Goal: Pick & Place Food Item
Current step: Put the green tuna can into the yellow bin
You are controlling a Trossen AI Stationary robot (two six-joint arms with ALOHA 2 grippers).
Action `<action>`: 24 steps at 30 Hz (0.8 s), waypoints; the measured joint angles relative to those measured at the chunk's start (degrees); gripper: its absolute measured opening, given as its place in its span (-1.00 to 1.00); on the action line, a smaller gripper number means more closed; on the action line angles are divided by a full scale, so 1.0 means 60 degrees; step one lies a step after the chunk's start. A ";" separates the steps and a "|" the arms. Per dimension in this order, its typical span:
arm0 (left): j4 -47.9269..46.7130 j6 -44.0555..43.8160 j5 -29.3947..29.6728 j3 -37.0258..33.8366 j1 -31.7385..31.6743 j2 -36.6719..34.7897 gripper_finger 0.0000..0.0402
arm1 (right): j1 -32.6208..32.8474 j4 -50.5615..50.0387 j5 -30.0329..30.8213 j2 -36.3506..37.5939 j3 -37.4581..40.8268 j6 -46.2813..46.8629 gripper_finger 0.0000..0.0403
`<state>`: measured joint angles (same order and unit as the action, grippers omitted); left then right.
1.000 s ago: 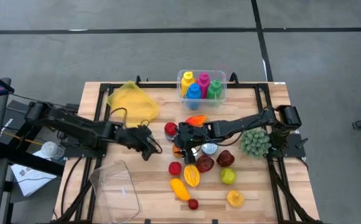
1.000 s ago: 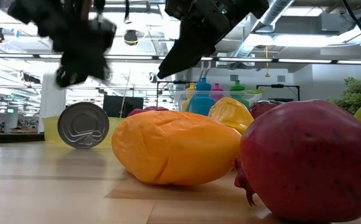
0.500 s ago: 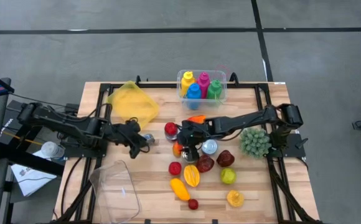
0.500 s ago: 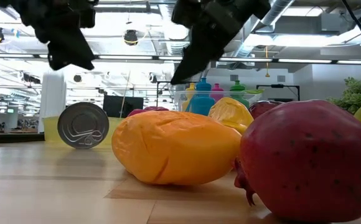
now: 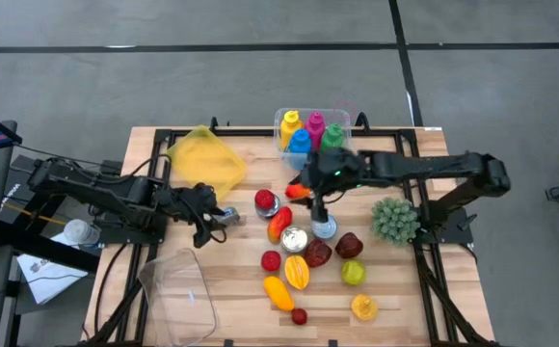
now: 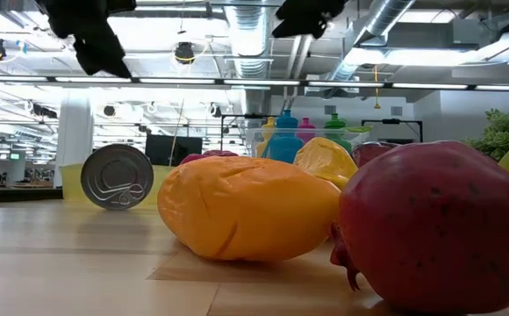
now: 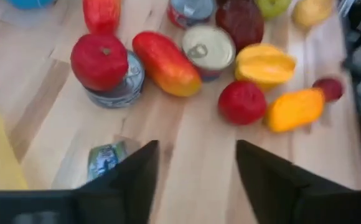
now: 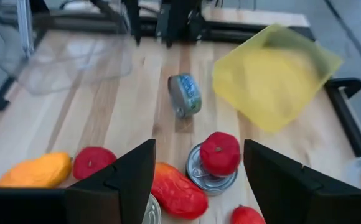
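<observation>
A small can point(image 5: 227, 216) lies on its side on the wooden table, its round end facing the near edge point(image 6: 117, 176). My left gripper point(image 5: 210, 218) hovers open just left of it and above it; in the left wrist view point(image 7: 196, 180) the can point(image 7: 106, 160) shows past one finger. My right gripper point(image 5: 311, 189) hangs open and empty high over the pile of food point(image 8: 196, 180). In that pile a tomato point(image 5: 264, 200) sits on top of an upright can, with a red pepper point(image 5: 279, 224) beside it.
A yellow dish point(image 5: 205, 157) and a clear bin of bottles point(image 5: 311, 133) stand at the far side. A clear tub point(image 5: 178, 289) lies near left. Two more cans point(image 5: 294, 239), a pomegranate point(image 5: 349, 246), a mango point(image 5: 279, 292) and other fruit crowd the middle. A green plant point(image 5: 393, 220) stands right.
My left gripper has risen off the small can, rolled, and pulled back toward the table's left edge; the can stays lying where it was. My right gripper has climbed steeply from the pile and drawn toward the far right, still open.
</observation>
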<state>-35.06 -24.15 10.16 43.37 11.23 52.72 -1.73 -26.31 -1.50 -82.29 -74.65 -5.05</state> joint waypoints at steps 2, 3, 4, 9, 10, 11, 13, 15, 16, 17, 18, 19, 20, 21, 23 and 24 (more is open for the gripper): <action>0.0086 0.0650 0.0006 0.0005 0.0001 0.0103 0.26 | -0.0079 -0.0188 0.0003 0.0319 -0.0004 0.0146 0.17; 0.0053 0.0984 0.0009 0.0016 -0.0002 0.0192 0.36 | -0.0108 -0.0305 0.0000 0.0468 -0.0004 0.0251 0.17; -0.0125 0.1305 0.0024 0.0014 -0.0003 0.0289 0.46 | -0.0135 -0.0438 0.0004 0.0600 -0.0004 0.0350 0.17; -0.1184 0.1544 0.0354 -0.0002 -0.0165 0.0948 0.78 | -0.0242 -0.0542 0.0218 0.0873 -0.0011 0.0927 0.17; -0.1286 0.1600 0.0387 -0.0006 -0.0232 0.1147 0.81 | -0.0242 -0.0558 0.0301 0.0869 -0.0011 0.1000 0.17; -0.1351 0.1679 0.0436 -0.0006 -0.0287 0.1328 0.84 | -0.0242 -0.0571 0.0355 0.0868 -0.0011 0.1023 0.17; -0.1438 0.1788 0.0465 -0.0009 -0.0443 0.1597 0.86 | -0.0242 -0.0564 0.0562 0.0867 -0.0011 0.1030 0.17; -0.1318 0.1811 0.0412 -0.0009 -0.0638 0.1857 0.86 | -0.0236 -0.0492 0.0718 0.0738 -0.0011 0.1092 0.17; -0.1317 0.1821 0.0334 -0.0009 -0.0755 0.1939 0.85 | -0.0231 -0.0516 0.0743 0.0683 -0.0011 0.1169 0.17; -0.1282 0.1869 0.0271 -0.0009 -0.0877 0.2002 0.83 | -0.0231 -0.0641 0.0747 0.0663 0.0008 0.1261 0.17; -0.1229 0.1958 0.0224 -0.0010 -0.0990 0.2059 0.82 | -0.0225 -0.0699 0.0747 0.0667 0.0011 0.1333 0.17; -0.1175 0.2049 0.0166 -0.0044 -0.1110 0.2093 0.80 | -0.0223 -0.0621 0.0747 0.0659 0.0002 0.1361 0.17; -0.1070 0.2148 0.0093 -0.0135 -0.1231 0.2088 0.78 | -0.0206 -0.0557 0.0750 0.0597 -0.0027 0.1409 0.17; -0.0883 0.2208 0.0022 -0.0280 -0.1349 0.2078 0.76 | -0.0177 -0.0560 0.0751 0.0566 -0.0031 0.1437 0.17; -0.0481 0.2209 -0.0222 -0.0604 -0.1579 0.2086 0.73 | -0.0154 -0.0829 0.0754 0.0547 0.0022 0.1456 0.17; -0.0393 0.2206 -0.0315 -0.0730 -0.1664 0.2086 0.71 | -0.0142 -0.0688 0.0750 0.0527 0.0006 0.1456 0.17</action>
<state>-37.42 -10.92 8.28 38.99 1.25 65.23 -2.58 -30.44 3.01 -79.13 -74.62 3.68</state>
